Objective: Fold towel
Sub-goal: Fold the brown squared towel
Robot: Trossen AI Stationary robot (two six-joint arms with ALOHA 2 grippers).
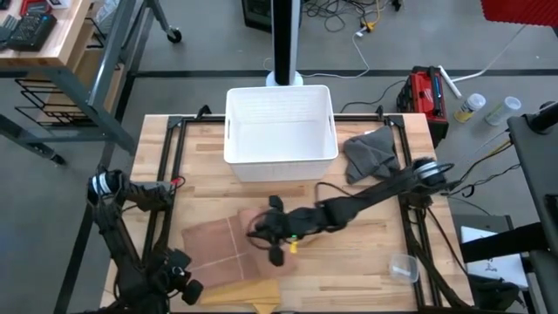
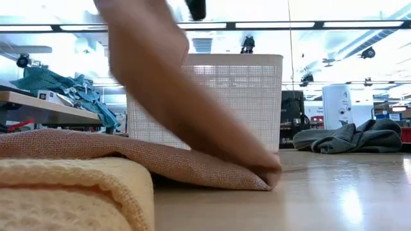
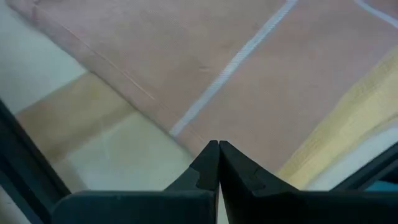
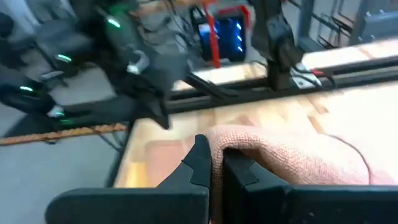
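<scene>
A pink towel with pale stripes lies on the wooden table, in front of the white basket. My right gripper reaches in from the right and is shut on the towel. In the low view a lifted part of the towel rises steeply toward that gripper. A folded yellow towel lies at the near edge, next to the pink one. My left gripper is shut with nothing between its fingers, over the pink towel's near left edge. Whether it touches the towel, I cannot tell. My right gripper pinches the pink towel's edge between its two fingers. The cloth curls over the fingertips and falls away to one side. One layer or several, I cannot tell. The held part is lifted above the table, while the towel's lower fold stays on the wood.
A white perforated basket stands at the far middle of the table. A crumpled grey cloth lies to its right. A clear cup sits near the right front. Black rails run along the table's sides.
</scene>
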